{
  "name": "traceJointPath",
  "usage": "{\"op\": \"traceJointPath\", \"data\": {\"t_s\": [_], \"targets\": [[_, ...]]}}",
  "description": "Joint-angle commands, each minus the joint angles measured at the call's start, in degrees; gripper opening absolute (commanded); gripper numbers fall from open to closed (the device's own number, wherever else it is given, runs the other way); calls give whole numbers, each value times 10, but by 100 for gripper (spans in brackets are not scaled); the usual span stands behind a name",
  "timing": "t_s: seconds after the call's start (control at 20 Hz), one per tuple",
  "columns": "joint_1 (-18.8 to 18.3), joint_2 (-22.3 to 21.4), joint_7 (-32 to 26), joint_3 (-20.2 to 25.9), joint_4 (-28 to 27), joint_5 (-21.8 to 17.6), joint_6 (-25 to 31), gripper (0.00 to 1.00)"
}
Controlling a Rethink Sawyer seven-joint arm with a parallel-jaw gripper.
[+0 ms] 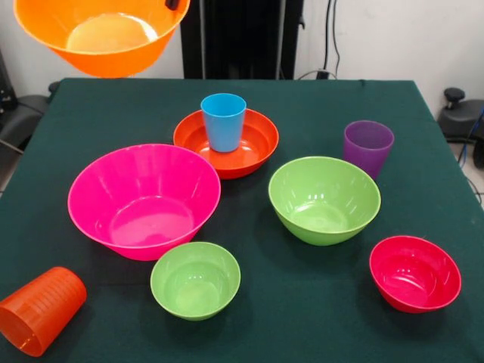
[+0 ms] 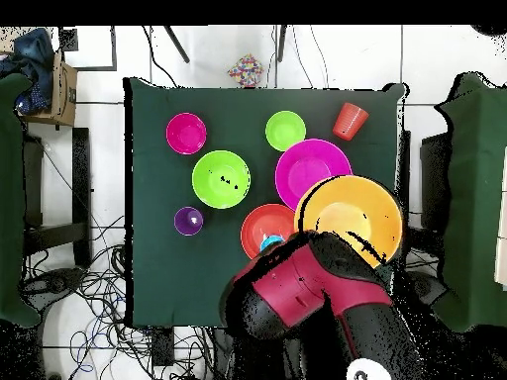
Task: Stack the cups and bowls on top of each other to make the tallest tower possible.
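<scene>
Looking down from overhead, you see the red and black arm point(image 2: 307, 297) reaching in over the worktop's point(image 2: 149, 198) robot-side edge, bent above the corner where the large orange bowl point(image 1: 100, 34) hangs. In the front view that bowl floats tilted, clear of the cloth, above the far left corner, with a dark bit of the jaws point(image 1: 173, 4) at its rim; they pinch it.

Next in size, the large pink bowl point(image 1: 144, 200) sits upright toward the left edge. The medium lime green bowl point(image 1: 324, 198) stands right of centre. The shallow red-orange bowl point(image 1: 225, 142) rests behind them, toward the far edge, with the blue cup point(image 1: 224, 122) upright inside it. The small lime green bowl point(image 1: 195, 279) sits near the front edge, just beside the pink one. The small crimson bowl point(image 1: 414, 272) sits by the front right corner. The purple cup point(image 1: 367, 147) stands upright near the right edge. The orange cup point(image 1: 39, 309) lies on its side at the front left corner.
</scene>
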Motion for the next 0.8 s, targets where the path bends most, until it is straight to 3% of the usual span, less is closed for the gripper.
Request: {"op": "traceJointPath", "data": {"t_s": [0.05,0.5,0.8], "targets": [[62,47,125,-70,-33,-8,47,0],[111,65,136,-102,-62,34,46,0],[140,74,152,-133,-65,36,32,0]]}}
